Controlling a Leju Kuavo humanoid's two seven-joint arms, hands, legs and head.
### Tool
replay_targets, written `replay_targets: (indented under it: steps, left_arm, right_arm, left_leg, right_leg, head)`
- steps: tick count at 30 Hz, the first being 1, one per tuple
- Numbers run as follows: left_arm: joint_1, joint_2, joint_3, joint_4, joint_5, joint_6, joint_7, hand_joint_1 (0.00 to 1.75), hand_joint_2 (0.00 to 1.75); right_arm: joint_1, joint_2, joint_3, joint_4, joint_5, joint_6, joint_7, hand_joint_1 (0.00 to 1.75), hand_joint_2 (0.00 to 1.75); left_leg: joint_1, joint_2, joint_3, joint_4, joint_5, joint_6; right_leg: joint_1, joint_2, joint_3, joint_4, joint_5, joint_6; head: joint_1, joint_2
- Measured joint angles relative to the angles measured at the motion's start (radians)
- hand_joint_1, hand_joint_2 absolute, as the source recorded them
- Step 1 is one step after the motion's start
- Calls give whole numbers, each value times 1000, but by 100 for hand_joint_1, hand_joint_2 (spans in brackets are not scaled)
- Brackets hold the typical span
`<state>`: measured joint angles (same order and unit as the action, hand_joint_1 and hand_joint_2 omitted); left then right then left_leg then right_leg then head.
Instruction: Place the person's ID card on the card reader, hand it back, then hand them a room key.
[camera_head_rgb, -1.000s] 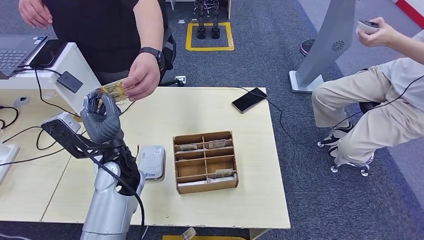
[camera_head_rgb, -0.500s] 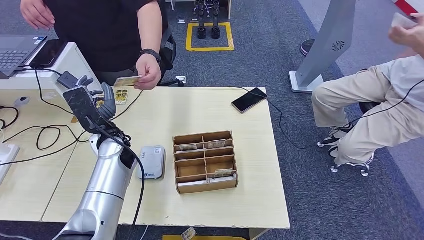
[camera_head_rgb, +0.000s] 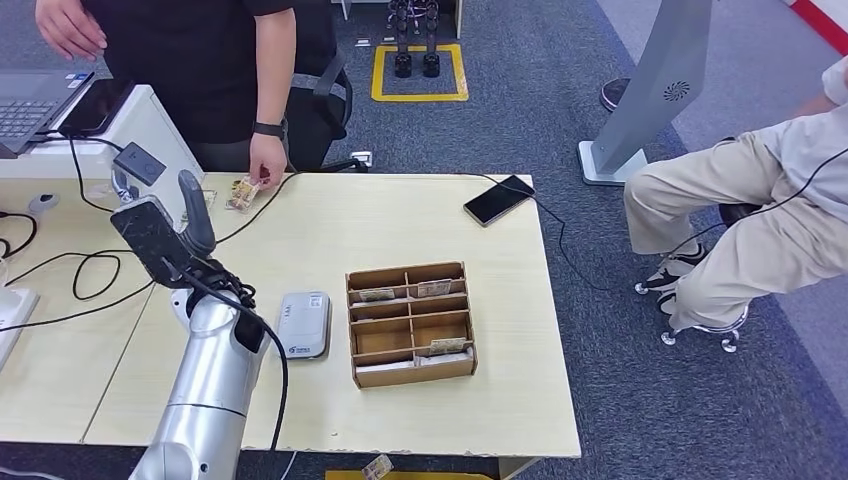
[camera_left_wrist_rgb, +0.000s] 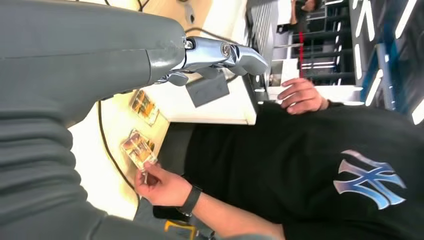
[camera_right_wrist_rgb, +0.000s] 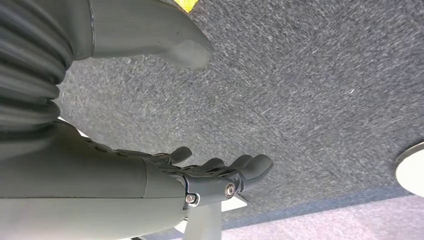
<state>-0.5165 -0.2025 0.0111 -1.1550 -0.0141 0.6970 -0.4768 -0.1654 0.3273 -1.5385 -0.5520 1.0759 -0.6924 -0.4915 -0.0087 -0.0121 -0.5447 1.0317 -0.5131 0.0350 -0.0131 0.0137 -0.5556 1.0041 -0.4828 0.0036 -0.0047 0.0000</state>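
Head view, left hand: the left hand (camera_head_rgb: 190, 215) is raised above the far left part of the tabletop (camera_head_rgb: 400, 215), fingers apart, holding nothing.
Head view, cards: the person's hand (camera_head_rgb: 265, 162) touches a card (camera_head_rgb: 241, 193) lying on the tabletop edge, near the left hand but apart from it.
Head view, other things: the card reader (camera_head_rgb: 303, 324) lies just beside the divided cardboard box (camera_head_rgb: 410, 322), which holds several cards, probably room keys.
Left wrist view: two cards lie on the tabletop; the person pinches the nearer card (camera_left_wrist_rgb: 138, 148), and a second card (camera_left_wrist_rgb: 145, 106) lies beside it. I cannot tell which is the ID card.
Right wrist view: the right hand (camera_right_wrist_rgb: 215, 175) hangs over grey carpet (camera_right_wrist_rgb: 310, 90), fingers loosely extended, empty.
Advice: draw the open left hand back slowly, away from the person's fingers.
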Motion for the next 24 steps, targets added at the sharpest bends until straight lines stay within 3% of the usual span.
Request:
replay_targets:
  steps: [7,16,24]
  left_arm:
    - [144,-22,-15,-196,28,-4,-33,0,0]
    - [386,-23,-116,-489,72,-3,-128,0,0]
    - [452,-38,-130,-646,43,-2,-220,0,0]
  right_arm:
    - [8,0,0,-4,-34,0,3,0,175]
    - [18,1,0,-29,-80,0,22,0,175]
    - [21,2,0,-51,-94,0,38,0,175]
  left_leg:
    - [0,1,0,0,0,0]
    - [0,0,0,0,-1,0]
    - [0,0,0,0,-1,0]
  right_leg:
    - [0,0,-1,0,0,0]
    - [0,0,-1,0,0,0]
    - [0,0,0,0,0,0]
  head:
    - [0,0]
    - [0,0]
    - [0,0]
